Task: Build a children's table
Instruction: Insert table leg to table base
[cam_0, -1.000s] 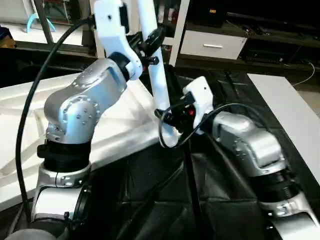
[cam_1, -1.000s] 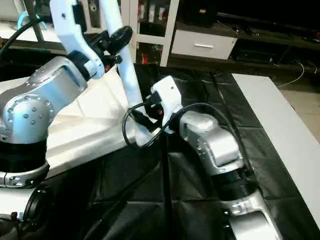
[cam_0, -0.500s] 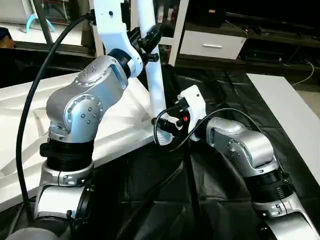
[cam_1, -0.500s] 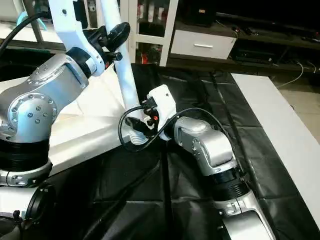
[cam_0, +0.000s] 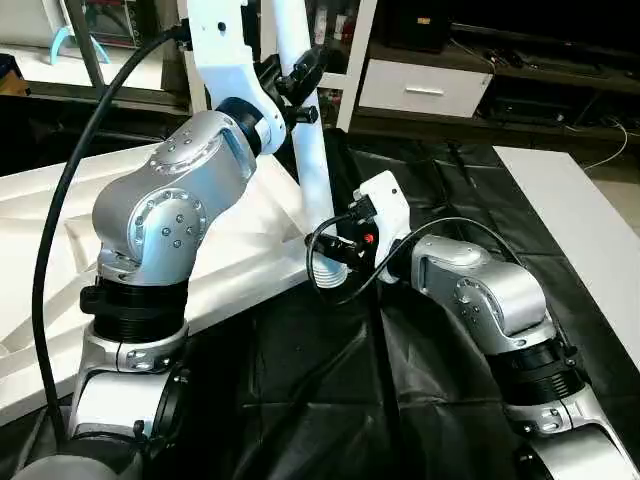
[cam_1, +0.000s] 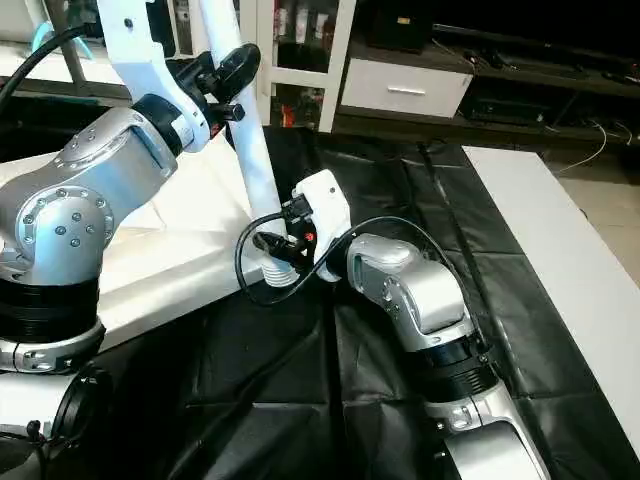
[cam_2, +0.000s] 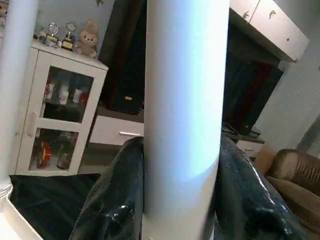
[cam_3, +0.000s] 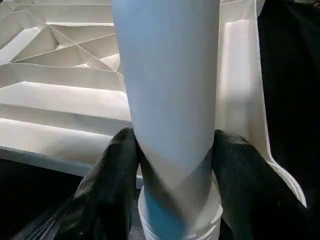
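Left eye view: ribbed white table top (cam_0: 250, 250) lying underside-up on black sheet (cam_0: 440, 180), white flat board (cam_0: 580, 210) far right, glass-door cabinet (cam_2: 60, 115) behind. Left claw (cam_0: 300, 85) clamped high on upright leg (cam_0: 312, 170); right claw (cam_3: 167, 165) clamped low on it, just above corner socket (cam_3: 200, 220).

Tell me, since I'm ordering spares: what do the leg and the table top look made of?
Leg: likely smooth, slightly glossy white plastic tube, with a ridged end.
Table top: likely moulded matte white plastic; its underside shows crossing ribs.
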